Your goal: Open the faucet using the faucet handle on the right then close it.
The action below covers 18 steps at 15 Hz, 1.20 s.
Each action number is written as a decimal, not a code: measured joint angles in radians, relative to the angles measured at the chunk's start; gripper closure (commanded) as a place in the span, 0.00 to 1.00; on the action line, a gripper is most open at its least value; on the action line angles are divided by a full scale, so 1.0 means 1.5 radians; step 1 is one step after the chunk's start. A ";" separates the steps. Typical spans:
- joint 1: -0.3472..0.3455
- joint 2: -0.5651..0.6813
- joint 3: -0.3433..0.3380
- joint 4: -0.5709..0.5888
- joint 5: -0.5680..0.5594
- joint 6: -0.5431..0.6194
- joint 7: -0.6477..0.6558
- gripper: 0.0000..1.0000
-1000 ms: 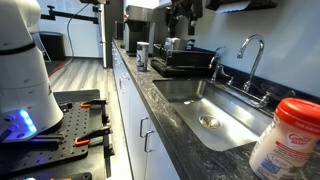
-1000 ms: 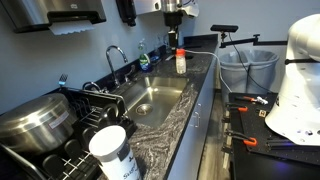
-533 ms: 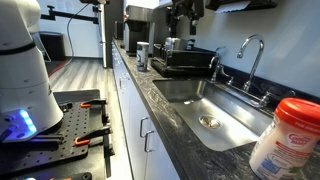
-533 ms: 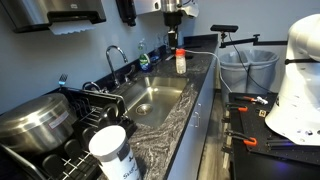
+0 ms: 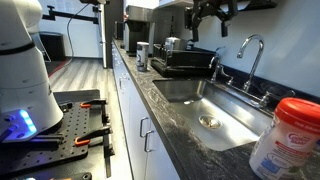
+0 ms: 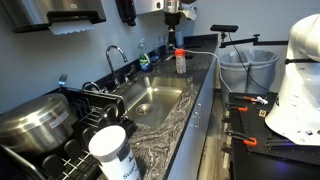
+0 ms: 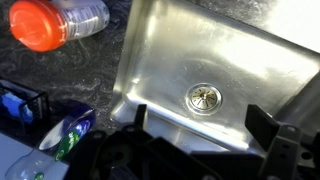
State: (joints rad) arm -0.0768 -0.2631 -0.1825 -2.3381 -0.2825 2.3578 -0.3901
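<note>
Black end effector, jaws fully apart, empty, above steel sink

A dark speckled stone countertop carries a steel sink sunk into it. At one end of the sink, on the stone, stands a red-lidded container. A green bottle stands at the sink's back corner on that same end. At the sink's opposite end sits a black dish rack. A white canister stands just beside the rack.
</note>
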 measured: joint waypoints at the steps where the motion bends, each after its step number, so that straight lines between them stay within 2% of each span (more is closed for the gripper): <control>1: 0.000 0.013 -0.012 0.007 0.013 0.019 -0.039 0.00; 6: 0.004 0.082 -0.039 0.061 0.137 0.053 -0.235 0.00; 18: -0.004 0.109 -0.033 0.078 0.153 0.070 -0.256 0.00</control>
State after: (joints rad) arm -0.0830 -0.0996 -0.2314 -2.2205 -0.0526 2.4622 -0.7748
